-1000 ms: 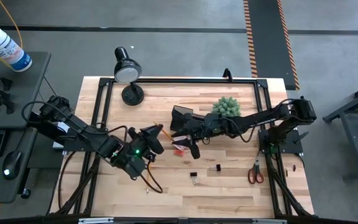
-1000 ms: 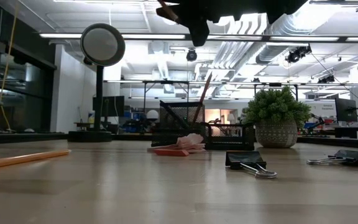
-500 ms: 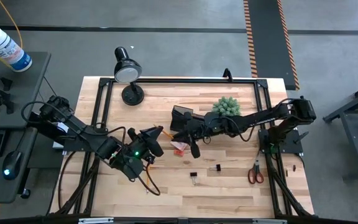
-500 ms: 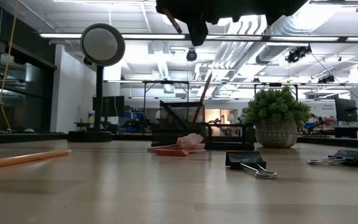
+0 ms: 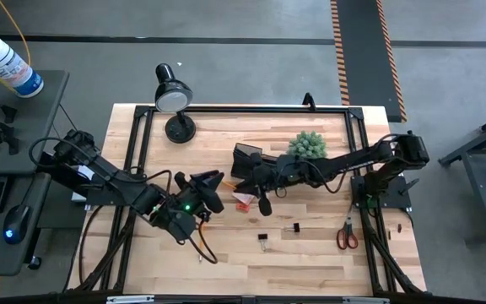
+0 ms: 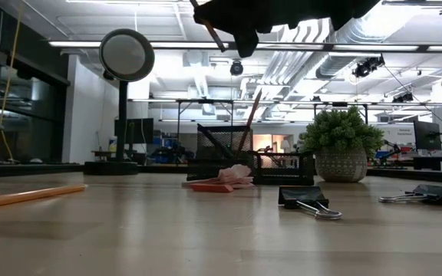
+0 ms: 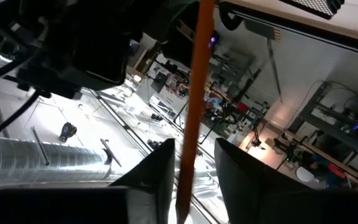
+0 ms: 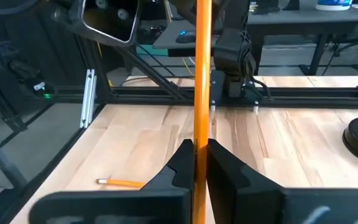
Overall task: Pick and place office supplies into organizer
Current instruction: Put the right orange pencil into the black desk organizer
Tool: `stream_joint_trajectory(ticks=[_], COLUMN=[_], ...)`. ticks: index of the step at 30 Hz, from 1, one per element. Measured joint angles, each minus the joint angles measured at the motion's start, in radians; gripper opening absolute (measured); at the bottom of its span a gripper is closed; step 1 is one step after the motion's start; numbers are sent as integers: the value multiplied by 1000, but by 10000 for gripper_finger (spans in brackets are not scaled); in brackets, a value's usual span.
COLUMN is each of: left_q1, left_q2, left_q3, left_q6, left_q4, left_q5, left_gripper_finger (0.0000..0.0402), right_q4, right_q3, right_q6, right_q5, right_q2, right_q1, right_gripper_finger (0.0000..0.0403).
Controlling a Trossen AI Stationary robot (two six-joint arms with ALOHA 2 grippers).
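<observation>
handoff: mid-air pencil (image 8: 202, 93) passes between arms above the table (image 5: 310, 253), near the pink sticky-note pad (image 5: 243, 200).
right gripper (image 8: 199, 163): fingers pressed together, pinching the pencil shaft.
left gripper (image 7: 190, 165): fingers spread, standing either side of the pencil, no clear contact.
organizer (image 5: 246, 157): on the table just behind the right gripper; one pencil already stands in it in the low view.
other supplies: second pencil (image 8: 122, 183) lies loose on the table; binder clips (image 5: 262, 241) and scissors (image 5: 347, 235) well apart from the organizer.
risk: right grip sits on a thin round shaft, so the pencil may pivot or slip when carried; judged, not seen.
risk 2: long pencil can snag the left fingers if the right arm pulls off sideways.
risk 3: tilted pencil may miss the compartment and knock the organizer.
change vs earlier: left fingers were clamped a second ago and now stand apart; right fingers were apart and now pinch. Arms barely shifted.
</observation>
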Motion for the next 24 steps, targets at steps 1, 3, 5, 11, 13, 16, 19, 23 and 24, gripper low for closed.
stream_joint_trajectory(ticks=[1, 3, 5, 11, 13, 16, 19, 23, 24], left_q1=[1, 0, 0, 22, 37, 60, 81, 86, 86], left_q2=[0, 0, 0, -25, -40, -69, -100, -137, -143], left_q3=[0, 0, 0, 17, 32, 49, 63, 69, 69], left_q6=[1, 4, 15, 4, -17, -49, -81, -131, -144], left_q4=[0, 0, 0, -7, -8, -9, -5, -6, -5], left_q5=[-1, -5, -9, -37, -62, -89, -99, -113, -117], left_gripper_finger=[108, 117, 123, 122, 118, 112, 107, 107, 108], right_q4=[0, -1, -19, -92, -111, -117, -140, -246, -280], right_q3=[0, 0, 0, 2, 2, 1, 19, 84, 104], right_q6=[-1, -7, -13, -14, -13, -36, -78, -168, -194], right_q5=[1, 15, 31, 125, 168, 218, 294, 448, 491], right_q2=[0, 0, 0, -1, -2, -1, -2, -2, -2], right_q1=[0, 0, 0, -19, -26, -37, -47, -49, -48], right_gripper_finger=[13, 13, 13, 13, 13, 13, 13, 13, 13])
